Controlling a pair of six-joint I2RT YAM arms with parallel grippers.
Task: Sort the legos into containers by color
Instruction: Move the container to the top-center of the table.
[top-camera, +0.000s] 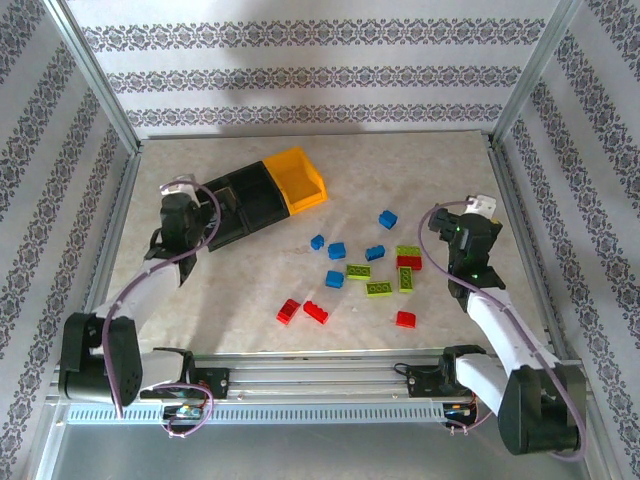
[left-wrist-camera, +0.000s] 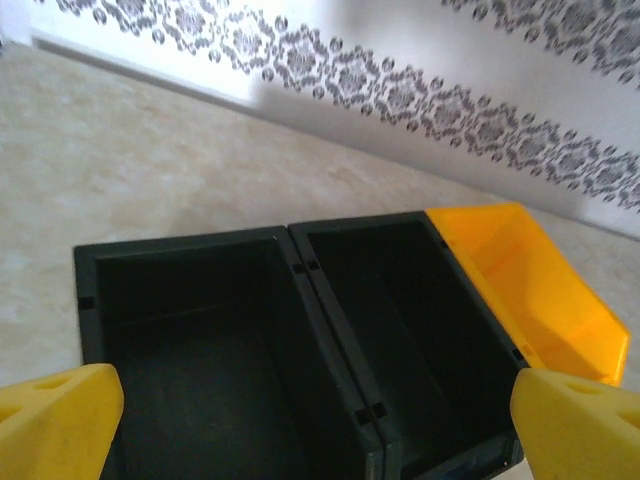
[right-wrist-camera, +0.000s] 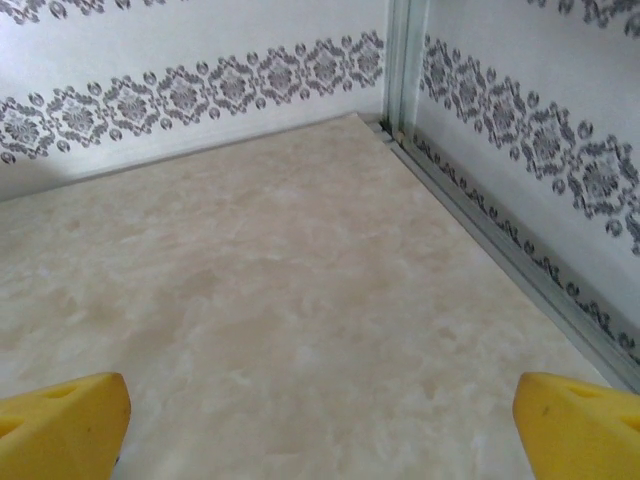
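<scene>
Three joined bins lie at the back left: a yellow-orange bin (top-camera: 300, 178) and two black bins (top-camera: 262, 195), all with nothing inside that I can see. Blue legos (top-camera: 337, 250), lime green legos (top-camera: 379, 288) and red legos (top-camera: 316, 312) are scattered over the table's middle and front. My left gripper (top-camera: 198, 208) hovers at the near end of the left black bin (left-wrist-camera: 190, 330), open, its yellow fingers (left-wrist-camera: 60, 420) wide apart with nothing between them. My right gripper (top-camera: 476, 218) is to the right of the bricks, open over bare table (right-wrist-camera: 300, 300).
Metal frame rails (top-camera: 520, 200) and patterned walls close in the table on three sides. The frame's corner post (right-wrist-camera: 400, 70) stands ahead of the right gripper. A lone red brick (top-camera: 406, 319) lies nearest the right arm.
</scene>
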